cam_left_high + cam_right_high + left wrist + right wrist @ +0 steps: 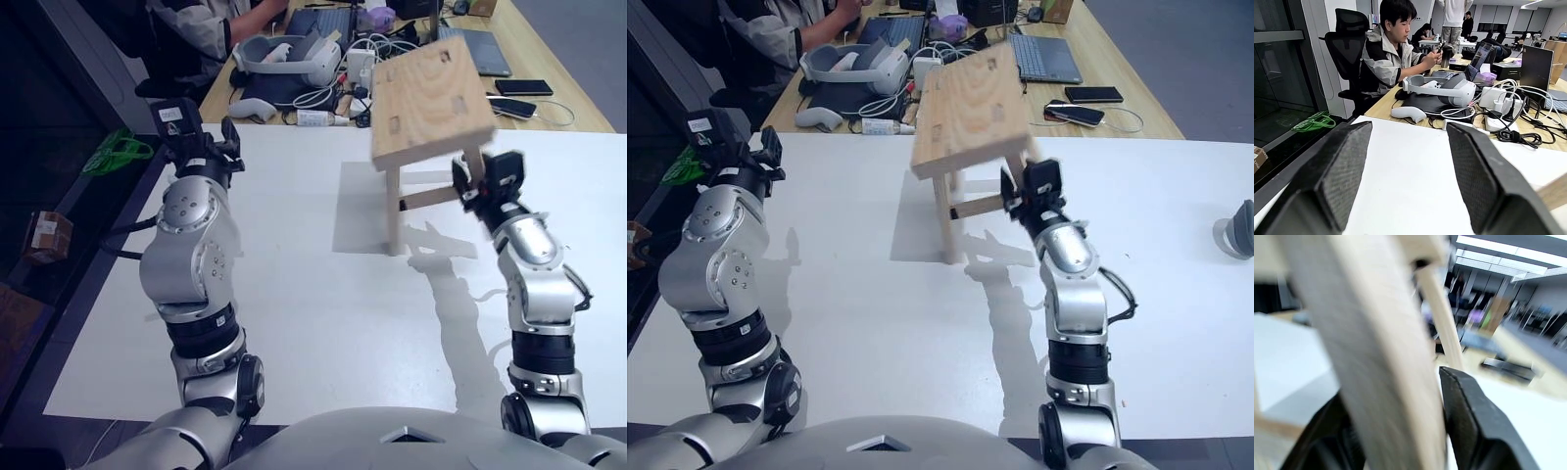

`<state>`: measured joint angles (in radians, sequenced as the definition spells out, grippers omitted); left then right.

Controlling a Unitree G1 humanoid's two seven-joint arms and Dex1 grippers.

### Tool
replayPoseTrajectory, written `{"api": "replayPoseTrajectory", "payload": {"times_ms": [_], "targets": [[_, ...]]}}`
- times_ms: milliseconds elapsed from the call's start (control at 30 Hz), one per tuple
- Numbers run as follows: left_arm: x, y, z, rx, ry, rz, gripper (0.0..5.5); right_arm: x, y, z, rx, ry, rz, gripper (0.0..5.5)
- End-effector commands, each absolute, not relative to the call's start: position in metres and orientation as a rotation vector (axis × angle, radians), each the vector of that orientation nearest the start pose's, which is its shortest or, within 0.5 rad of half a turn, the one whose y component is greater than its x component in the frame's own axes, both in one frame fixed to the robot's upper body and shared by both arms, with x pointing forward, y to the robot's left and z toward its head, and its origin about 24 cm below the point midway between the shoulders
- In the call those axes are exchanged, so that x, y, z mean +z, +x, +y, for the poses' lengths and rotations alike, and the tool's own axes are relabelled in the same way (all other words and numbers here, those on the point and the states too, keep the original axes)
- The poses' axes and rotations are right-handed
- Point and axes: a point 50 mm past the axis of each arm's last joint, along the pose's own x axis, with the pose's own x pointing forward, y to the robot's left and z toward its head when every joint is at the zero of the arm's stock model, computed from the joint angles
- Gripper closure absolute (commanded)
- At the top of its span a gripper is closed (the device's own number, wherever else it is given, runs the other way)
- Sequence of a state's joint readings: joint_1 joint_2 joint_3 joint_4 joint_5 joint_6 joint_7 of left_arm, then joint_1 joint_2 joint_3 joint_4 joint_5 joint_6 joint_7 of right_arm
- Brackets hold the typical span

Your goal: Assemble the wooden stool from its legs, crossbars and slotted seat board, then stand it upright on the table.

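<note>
The assembled wooden stool hangs tilted over the back middle of the white table, slotted seat board on top. One leg points down with its foot at the table surface, and a crossbar runs from it toward my right gripper. That gripper is shut on another stool leg, whose pale wood sits between the black pads. My left gripper is raised at the table's back left corner, apart from the stool, open with nothing between its fingers.
A wooden desk adjoins the table's far edge, carrying a white headset, cables, a laptop and phones. A seated person works there. A grey round object lies at the table's right edge. The table's near half is bare.
</note>
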<state>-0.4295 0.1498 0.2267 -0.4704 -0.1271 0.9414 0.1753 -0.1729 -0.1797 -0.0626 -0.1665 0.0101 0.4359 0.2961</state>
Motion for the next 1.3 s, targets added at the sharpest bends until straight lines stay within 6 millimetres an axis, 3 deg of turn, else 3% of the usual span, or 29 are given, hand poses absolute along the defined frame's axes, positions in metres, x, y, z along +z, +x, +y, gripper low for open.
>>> {"api": "replayPoseTrajectory", "payload": {"times_ms": [33,233,300,533,733,900,1033,1133,1300], "targets": [[0.182,0.288,0.195,0.229,0.001,0.019,2.71,0.081,0.278,-0.177,0.239,-0.146,0.171,4.08],[0.183,0.290,0.194,0.214,0.000,0.011,2.71,0.079,0.275,-0.173,0.268,-0.134,0.158,4.25],[0.183,0.289,0.193,0.194,-0.004,0.002,2.71,0.081,0.276,-0.174,0.257,-0.097,0.132,3.79],[0.177,0.281,0.185,0.095,0.006,-0.019,1.70,0.091,0.264,-0.185,0.260,-0.006,0.064,2.66],[0.140,0.252,0.169,-0.057,0.026,0.045,1.02,0.091,0.235,-0.189,0.271,0.082,0.065,1.79],[0.115,0.232,0.160,-0.068,0.030,0.110,1.02,0.090,0.215,-0.193,0.217,0.089,-0.011,1.79],[0.094,0.217,0.162,-0.011,0.023,0.151,1.02,0.069,0.198,-0.206,0.129,0.178,0.011,1.79],[0.086,0.214,0.159,0.012,0.015,0.159,1.02,0.062,0.194,-0.214,0.027,0.265,0.011,1.79],[0.082,0.210,0.148,0.021,-0.004,0.157,1.02,0.061,0.191,-0.211,0.012,0.308,-0.005,1.79]]}}
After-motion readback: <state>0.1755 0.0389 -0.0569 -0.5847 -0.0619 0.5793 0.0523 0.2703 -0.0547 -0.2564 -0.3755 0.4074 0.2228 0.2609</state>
